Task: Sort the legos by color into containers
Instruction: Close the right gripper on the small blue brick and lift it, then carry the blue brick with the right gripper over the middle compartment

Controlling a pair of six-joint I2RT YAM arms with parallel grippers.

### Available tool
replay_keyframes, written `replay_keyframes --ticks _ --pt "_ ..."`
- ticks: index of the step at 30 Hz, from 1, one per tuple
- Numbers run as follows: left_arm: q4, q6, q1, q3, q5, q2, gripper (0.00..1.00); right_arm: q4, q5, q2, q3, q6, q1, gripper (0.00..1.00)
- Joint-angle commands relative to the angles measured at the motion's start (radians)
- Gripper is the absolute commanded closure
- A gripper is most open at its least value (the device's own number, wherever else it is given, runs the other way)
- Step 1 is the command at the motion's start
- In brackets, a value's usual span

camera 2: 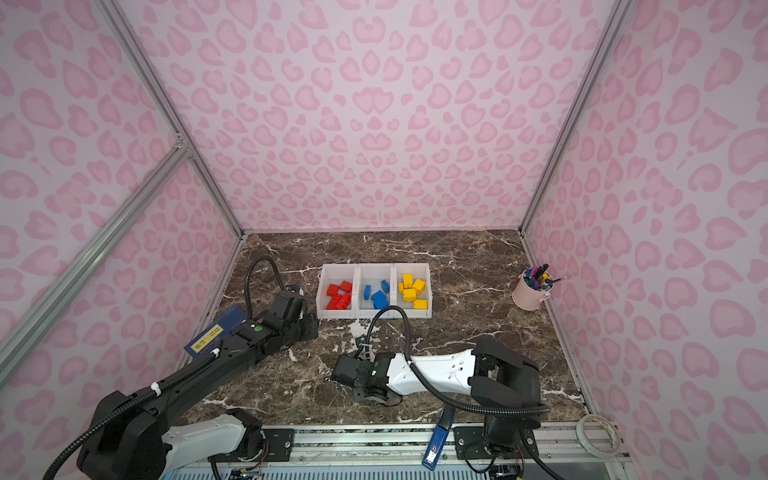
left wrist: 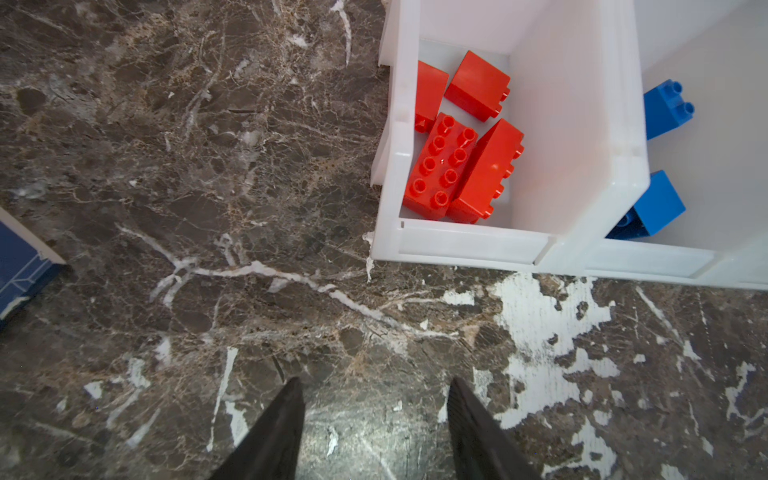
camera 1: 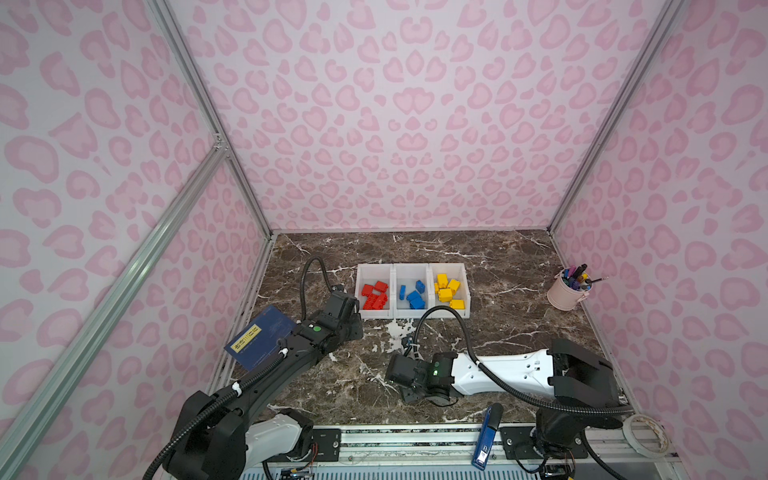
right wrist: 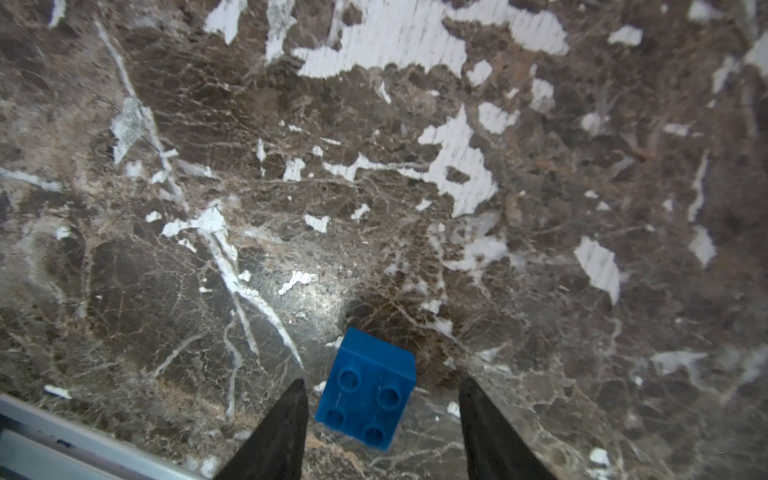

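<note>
Sorting almost finished: one blue brick (right wrist: pixel 368 390) is left outside the containers (camera 1: pixel 413 314).

In both top views the red legos (camera 1: pixel 375 296) are seen lying in the left bin (camera 1: pixel 374 269), the blue legos (camera 1: pixel 413 296) in the middle bin (camera 1: pixel 410 269) and the yellow legos (camera 1: pixel 446 289) in the right bin (camera 1: pixel 453 269). The row is set mid-counter, somewhat toward the back edge, and no colours are seen mixed. The last brick lies studs-up on the counter (camera 1: pixel 498 332) near its front edge, hidden under the arm in the top views. It is straddled by the right gripper (right wrist: pixel 382 381), whose jaws stand apart and are not yet closed on it. The left gripper (left wrist: pixel 375 382) is held with jaws parted and empty over bare counter, just off the row's left front corner. A grasp, a lift and a drop into the middle bin are judged to remain.
</note>
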Motion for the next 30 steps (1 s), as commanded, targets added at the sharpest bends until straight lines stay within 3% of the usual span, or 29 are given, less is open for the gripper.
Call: replay_keyframes --ticks 1,13,30 --pt "0.024 -0.009 0.001 -0.006 -0.013 -0.002 0.42 -0.014 -0.009 0.02 0.004 0.008 0.001 0.42" --pt "0.029 -0.011 0.001 -0.018 -0.013 -0.002 0.42 -0.008 -0.055 0.078 0.03 -0.01 -0.008 0.53" --pt "0.032 -0.007 0.001 -0.023 -0.016 -0.013 0.42 -0.032 -0.033 0.078 0.037 -0.006 -0.017 0.65"
